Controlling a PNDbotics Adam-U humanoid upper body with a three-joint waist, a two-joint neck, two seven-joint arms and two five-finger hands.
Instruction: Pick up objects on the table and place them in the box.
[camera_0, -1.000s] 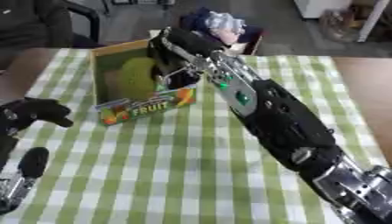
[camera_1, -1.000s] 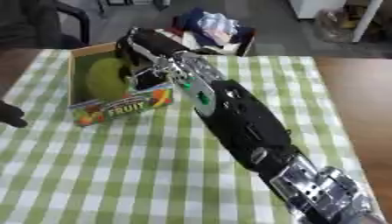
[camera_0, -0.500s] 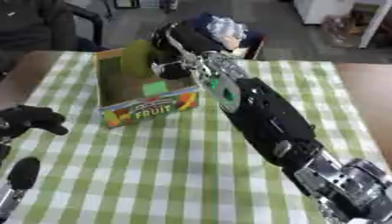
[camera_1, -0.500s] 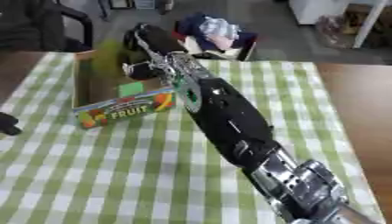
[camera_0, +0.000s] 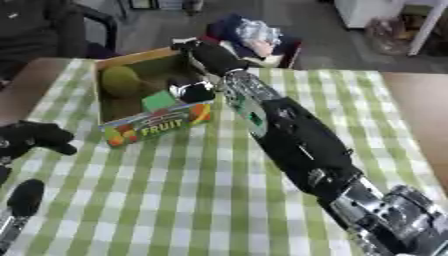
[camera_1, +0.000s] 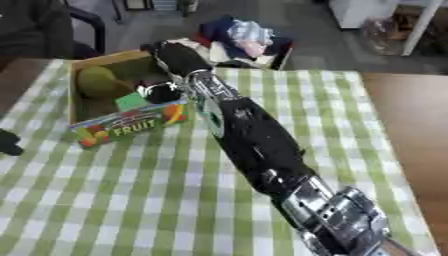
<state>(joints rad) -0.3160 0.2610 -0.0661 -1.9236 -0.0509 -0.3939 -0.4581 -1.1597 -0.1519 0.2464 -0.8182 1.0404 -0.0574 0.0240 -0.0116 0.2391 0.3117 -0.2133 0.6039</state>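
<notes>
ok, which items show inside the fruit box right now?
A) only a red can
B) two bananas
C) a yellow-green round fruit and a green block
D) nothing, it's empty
C: inside the fruit box lie a yellow-green round fruit and a green block, with the right hand reaching over the box's far corner.

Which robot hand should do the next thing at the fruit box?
Probably the right hand: it reaches over the box, above the things inside. The left hand is held open at the table's left edge, apart from the box.
</notes>
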